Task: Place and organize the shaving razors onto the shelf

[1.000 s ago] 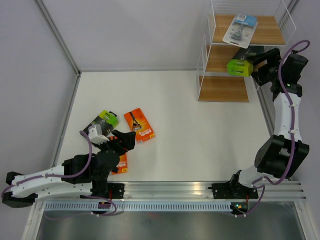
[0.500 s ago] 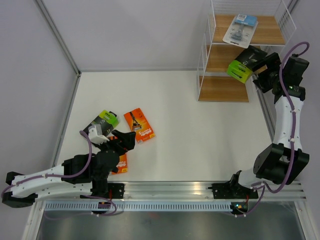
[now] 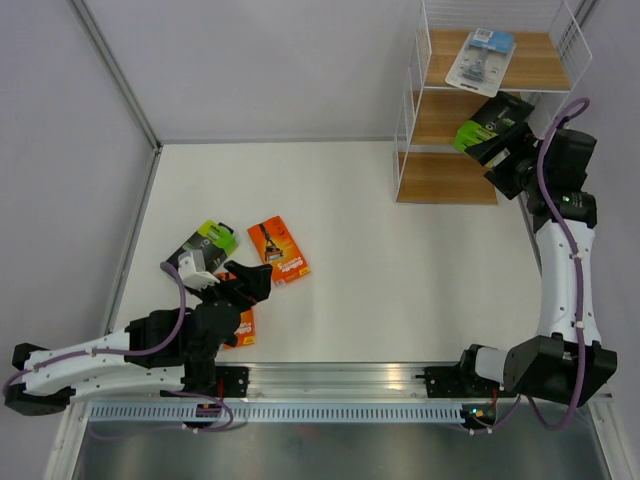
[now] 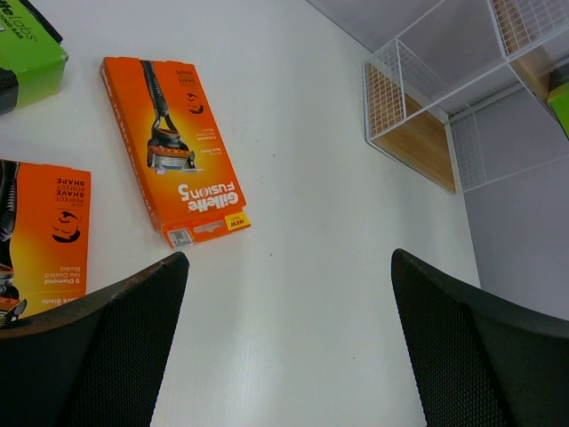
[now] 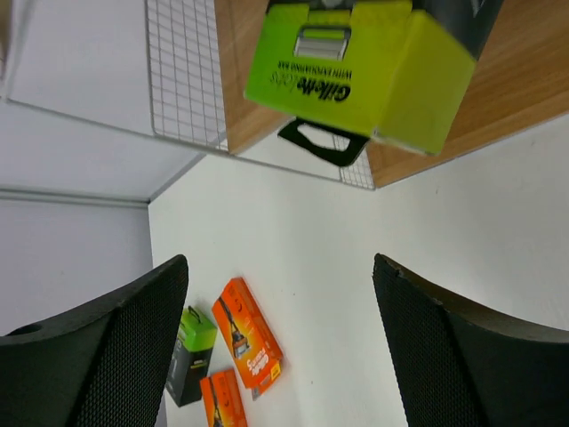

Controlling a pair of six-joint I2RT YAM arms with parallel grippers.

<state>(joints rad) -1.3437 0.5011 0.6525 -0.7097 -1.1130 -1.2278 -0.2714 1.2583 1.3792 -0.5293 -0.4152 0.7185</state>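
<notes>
The shelf (image 3: 448, 178) stands at the back right. A clear blister with blue card (image 3: 480, 55) lies on its top board. A black box with a lime-green end (image 3: 488, 122) lies on the middle board, its green end (image 5: 364, 67) overhanging the front edge. My right gripper (image 3: 503, 160) is open and empty, just in front of that box and apart from it (image 5: 280, 267). On the table at the left lie a second black and green box (image 3: 205, 243) and two orange cards (image 3: 278, 250) (image 3: 240, 327). My left gripper (image 3: 255, 280) is open and empty above them (image 4: 289, 258).
The lower orange card is partly hidden under my left arm in the top view; it shows in the left wrist view (image 4: 40, 236). The shelf's bottom board (image 3: 445, 190) is bare. Grey walls close in the white table at the back and left.
My right gripper has let go of the black and green box, which now rests on the middle board, and has drawn back from it. The left arm has not moved.
</notes>
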